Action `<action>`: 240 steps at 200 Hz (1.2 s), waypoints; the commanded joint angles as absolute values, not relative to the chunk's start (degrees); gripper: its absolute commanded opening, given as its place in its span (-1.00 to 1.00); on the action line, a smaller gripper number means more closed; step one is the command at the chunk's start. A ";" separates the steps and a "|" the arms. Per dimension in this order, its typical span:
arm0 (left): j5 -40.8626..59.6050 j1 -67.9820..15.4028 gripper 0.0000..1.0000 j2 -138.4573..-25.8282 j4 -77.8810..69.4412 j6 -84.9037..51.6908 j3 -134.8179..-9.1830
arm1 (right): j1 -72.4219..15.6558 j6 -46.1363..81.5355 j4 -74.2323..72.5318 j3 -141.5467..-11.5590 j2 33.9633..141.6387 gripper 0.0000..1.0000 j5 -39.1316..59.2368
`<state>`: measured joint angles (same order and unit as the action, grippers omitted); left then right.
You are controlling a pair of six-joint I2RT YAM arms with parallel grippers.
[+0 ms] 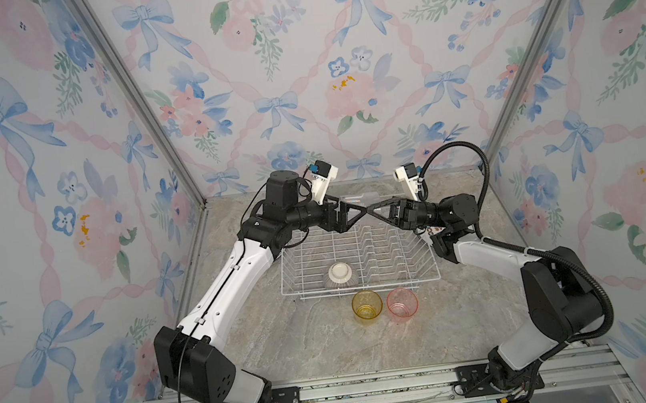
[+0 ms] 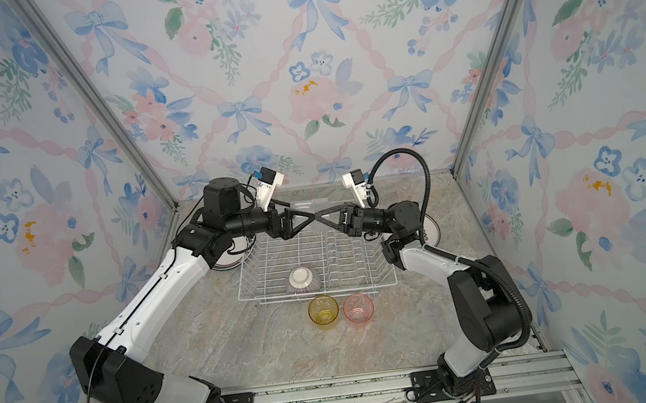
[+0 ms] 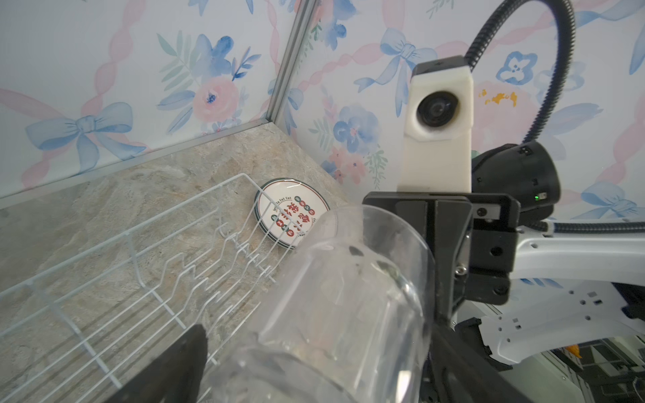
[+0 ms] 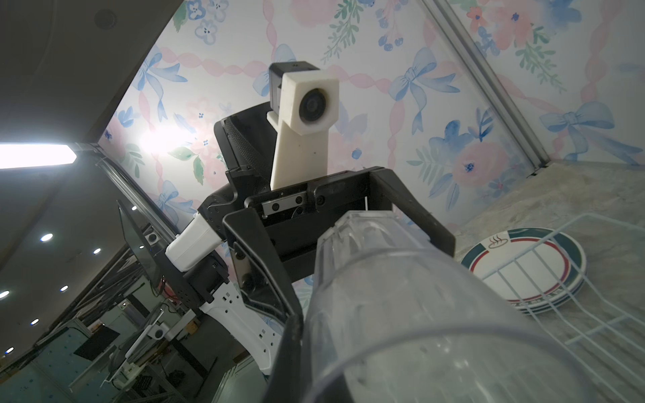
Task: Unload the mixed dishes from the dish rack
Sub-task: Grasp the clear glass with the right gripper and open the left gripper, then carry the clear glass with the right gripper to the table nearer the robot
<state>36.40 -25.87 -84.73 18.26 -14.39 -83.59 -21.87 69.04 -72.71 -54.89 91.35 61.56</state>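
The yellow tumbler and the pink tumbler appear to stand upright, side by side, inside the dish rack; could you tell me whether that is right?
Not quite. The yellow tumbler and the pink tumbler do stand upright, side by side, but on the table just in front of the dish rack, not inside it. Both top views show this.
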 commanded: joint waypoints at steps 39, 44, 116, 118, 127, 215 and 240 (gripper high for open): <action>22.01 -23.74 0.96 -77.88 16.92 -13.18 -81.44 | -24.38 28.20 -21.98 -61.65 78.88 -1.00 55.32; 20.45 -23.60 0.96 -77.09 16.89 -13.18 -81.03 | -25.08 23.96 -15.95 -62.82 78.08 -1.00 53.67; -6.09 -22.94 0.96 -67.71 17.05 -11.69 -74.38 | -39.59 -7.22 30.42 -77.01 76.93 -1.00 28.70; -6.69 -22.81 0.95 -67.62 17.07 -11.54 -74.30 | -40.44 -7.91 31.31 -77.22 77.09 -1.00 27.79; -9.60 -22.34 0.96 -67.43 17.07 -10.72 -73.85 | -43.81 -10.80 35.37 -78.44 77.90 -1.00 23.99; -10.20 -15.36 0.96 -66.01 17.00 -10.63 -69.83 | -68.17 -18.43 53.74 -86.46 90.08 -1.00 3.37; -9.42 -14.86 0.96 -65.83 16.96 -10.38 -69.61 | -71.33 -19.48 57.10 -89.34 95.75 -1.00 0.75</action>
